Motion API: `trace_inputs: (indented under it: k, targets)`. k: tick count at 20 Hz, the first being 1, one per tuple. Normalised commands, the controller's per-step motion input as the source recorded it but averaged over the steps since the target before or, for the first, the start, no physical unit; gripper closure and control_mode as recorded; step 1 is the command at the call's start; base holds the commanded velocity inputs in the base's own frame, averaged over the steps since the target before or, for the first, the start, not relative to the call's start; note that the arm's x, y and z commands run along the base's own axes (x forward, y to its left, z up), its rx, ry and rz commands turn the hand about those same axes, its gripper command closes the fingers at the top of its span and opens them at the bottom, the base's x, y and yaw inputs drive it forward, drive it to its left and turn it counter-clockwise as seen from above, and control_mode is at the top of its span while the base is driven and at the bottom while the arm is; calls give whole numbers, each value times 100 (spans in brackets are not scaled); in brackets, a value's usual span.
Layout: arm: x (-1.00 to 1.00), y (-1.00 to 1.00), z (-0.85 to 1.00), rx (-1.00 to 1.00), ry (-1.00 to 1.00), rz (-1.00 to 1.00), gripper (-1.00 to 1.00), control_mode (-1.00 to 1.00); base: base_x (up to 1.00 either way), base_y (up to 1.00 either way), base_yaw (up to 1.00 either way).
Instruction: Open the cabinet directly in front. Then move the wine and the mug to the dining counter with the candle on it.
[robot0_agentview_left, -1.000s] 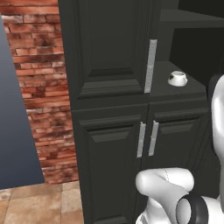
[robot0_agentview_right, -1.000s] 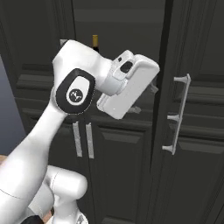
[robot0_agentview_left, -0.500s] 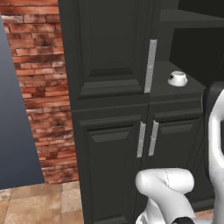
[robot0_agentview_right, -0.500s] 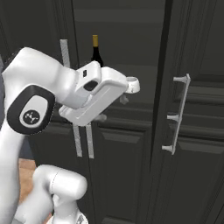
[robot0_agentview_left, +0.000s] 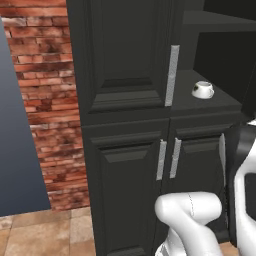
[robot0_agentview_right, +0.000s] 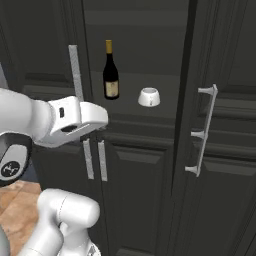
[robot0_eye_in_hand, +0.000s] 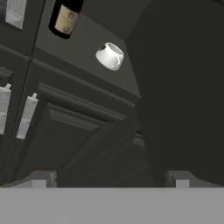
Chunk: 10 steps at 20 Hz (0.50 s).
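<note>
Black cabinet (robot0_agentview_right: 150, 120) shelf, wine (robot0_agentview_right: 110, 71) upright, mug (robot0_agentview_right: 149, 97) upside down beside it

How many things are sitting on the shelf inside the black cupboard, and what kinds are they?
Wine bottle: 1
Mug: 1
Total: 2

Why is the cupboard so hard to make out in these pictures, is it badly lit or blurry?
Left base view: the black cabinet reads flat and dim, only the white mug and silver handles stand out. Right base view: even light, no glare, the wine label legible as a pale patch. Hand view: soft and coarse, edges smeared, the open gripper tips blurred.
</note>
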Motion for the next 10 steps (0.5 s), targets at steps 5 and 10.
trace_inputs:
  k: [5,10]
  targets:
    - [0,39,-6,26,-46,26,-100,-100,0,0,0]
    - [0,40,0,24,-53,21,-100,-100,0,0,0]
